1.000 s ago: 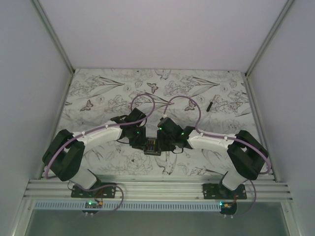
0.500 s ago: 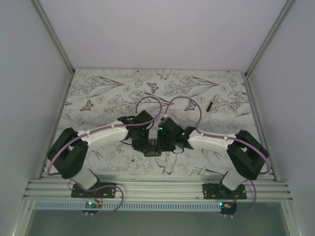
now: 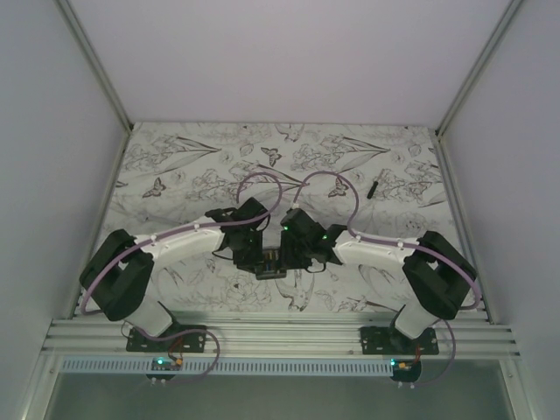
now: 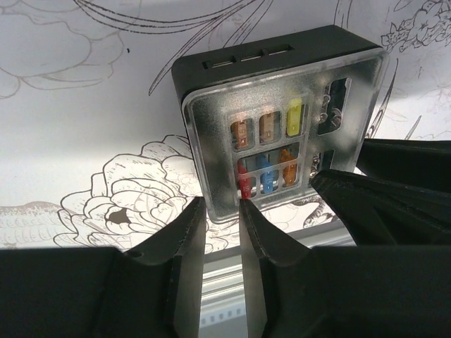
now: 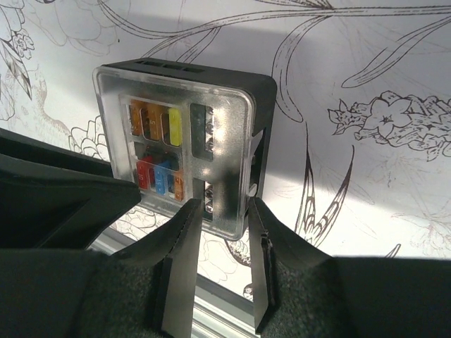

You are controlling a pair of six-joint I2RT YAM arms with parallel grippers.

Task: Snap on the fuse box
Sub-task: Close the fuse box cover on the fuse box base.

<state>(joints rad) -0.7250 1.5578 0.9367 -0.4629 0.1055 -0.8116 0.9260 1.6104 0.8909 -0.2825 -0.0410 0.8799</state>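
Left fingers (image 4: 180,253) and right fingers (image 5: 176,243), narrowly parted, each rest at a near corner of the fuse box (image 4: 278,120); press evenly so the clear cover (image 5: 176,151) seats.

- The left arm (image 3: 175,238) and the right arm (image 3: 376,251) look alike, with white shells over the long links and bulky black housings at elbow and wrist.
- A purple cable (image 3: 261,178) runs along each arm, strapped on with pale ties, and loops free near the wrist.
- Small green lights (image 3: 325,234) glow on the wrist housings.
- Each arm stands on a black base plate (image 3: 166,339).
- The left gripper (image 4: 221,208) has matte black fingers (image 4: 184,239), wedge-shaped with blunt tips; one has a small hole (image 4: 134,251) near its root.
- The right gripper (image 5: 220,208) has the same black fingers (image 5: 182,239) and a grainy body.
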